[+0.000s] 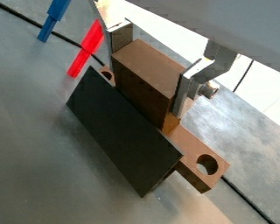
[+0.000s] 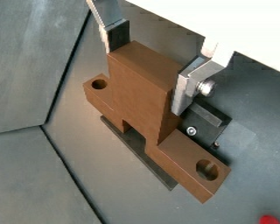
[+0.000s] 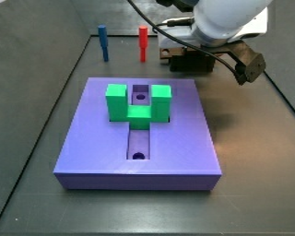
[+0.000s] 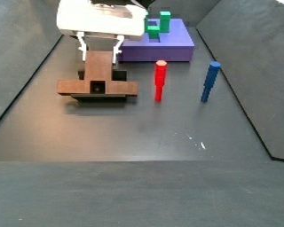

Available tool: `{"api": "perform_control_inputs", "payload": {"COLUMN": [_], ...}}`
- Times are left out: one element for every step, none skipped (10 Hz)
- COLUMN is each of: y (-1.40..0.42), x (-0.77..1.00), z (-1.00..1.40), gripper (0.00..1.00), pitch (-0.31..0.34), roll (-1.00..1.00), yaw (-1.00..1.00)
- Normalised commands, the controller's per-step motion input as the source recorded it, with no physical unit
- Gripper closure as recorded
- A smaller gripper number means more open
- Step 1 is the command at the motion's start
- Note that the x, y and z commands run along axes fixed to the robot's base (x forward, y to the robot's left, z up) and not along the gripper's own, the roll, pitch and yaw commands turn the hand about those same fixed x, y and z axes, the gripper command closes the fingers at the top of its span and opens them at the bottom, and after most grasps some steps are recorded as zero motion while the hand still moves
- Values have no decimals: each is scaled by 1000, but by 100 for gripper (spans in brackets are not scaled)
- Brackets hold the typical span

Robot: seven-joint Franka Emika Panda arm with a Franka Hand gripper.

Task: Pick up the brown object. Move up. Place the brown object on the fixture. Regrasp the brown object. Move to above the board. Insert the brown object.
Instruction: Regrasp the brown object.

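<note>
The brown object (image 1: 149, 83) (image 2: 143, 87) is a bar with a round hole near each end and a thick block rising from its middle. It rests on the dark fixture (image 1: 119, 131) (image 2: 208, 124) on the floor. My gripper (image 1: 154, 74) (image 2: 150, 66) reaches down over it, its silver fingers (image 2: 192, 86) pressed against the two sides of the raised block. In the first side view the gripper (image 3: 194, 48) (image 4: 98, 53) stands beyond the far end of the purple board (image 3: 100, 138) (image 4: 183, 46), away from it.
A green U-shaped block (image 3: 137, 101) (image 4: 160, 24) sits on the board over its central groove. A red peg (image 3: 143, 41) (image 4: 160, 82) and a blue peg (image 3: 102, 41) (image 4: 211, 82) stand upright on the floor beside the fixture. Dark walls enclose the floor.
</note>
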Motion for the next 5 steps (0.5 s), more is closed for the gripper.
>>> {"api": "perform_control_inputs", "payload": {"y": [0, 0, 0, 0, 0], "x": [0, 0, 0, 0, 0], "z": [0, 0, 0, 0, 0], "gripper": [100, 100, 100, 100, 100], "pitch": [0, 0, 0, 0, 0], "roll": [0, 0, 0, 0, 0], "yaw": [0, 0, 0, 0, 0]}}
